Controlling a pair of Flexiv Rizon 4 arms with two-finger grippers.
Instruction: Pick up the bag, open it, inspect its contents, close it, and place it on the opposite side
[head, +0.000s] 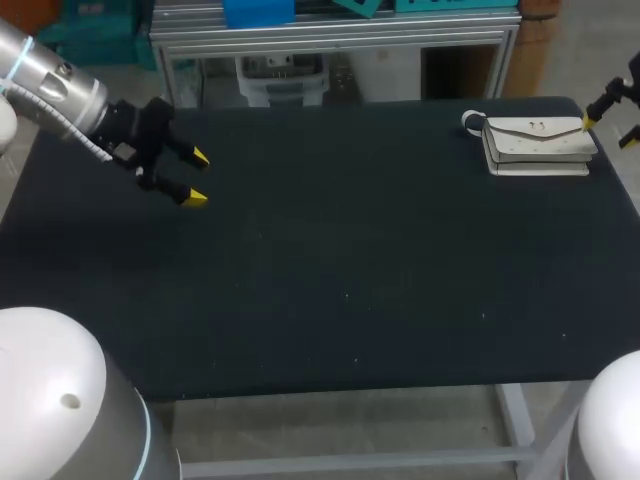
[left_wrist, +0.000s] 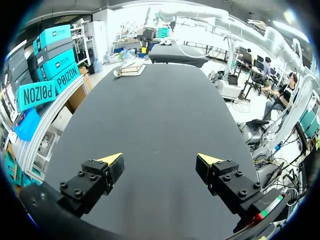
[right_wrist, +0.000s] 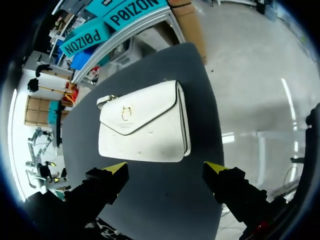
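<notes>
1. The right jaws stand open and hold nothing. Their yellow fingertips (right_wrist: 116, 168) hover apart, just short of the bag (right_wrist: 142, 125) and not touching it.
2. Just ahead of those jaws the white bag lies flat on the dark worktop (head: 320, 280), with its flap shut. Its strap ring (right_wrist: 104, 100) is at the end farther from the jaws.
3. The left jaws are also open and empty, fingertips (left_wrist: 112, 159) spread above bare worktop. The bag (left_wrist: 131, 69) is far ahead of them, well apart, at the other end.
4. Step in hand, as I judge it: the approach to the pickup. The bag is not lifted, opened or inspected yet.
5. The next move probably calls for the right jaws to come forward and down so the fingers straddle the bag's near edge or body. They would then close from both sides before lifting. A flat, soft bag may slide or fold, so a square, centred grip matters.
</notes>
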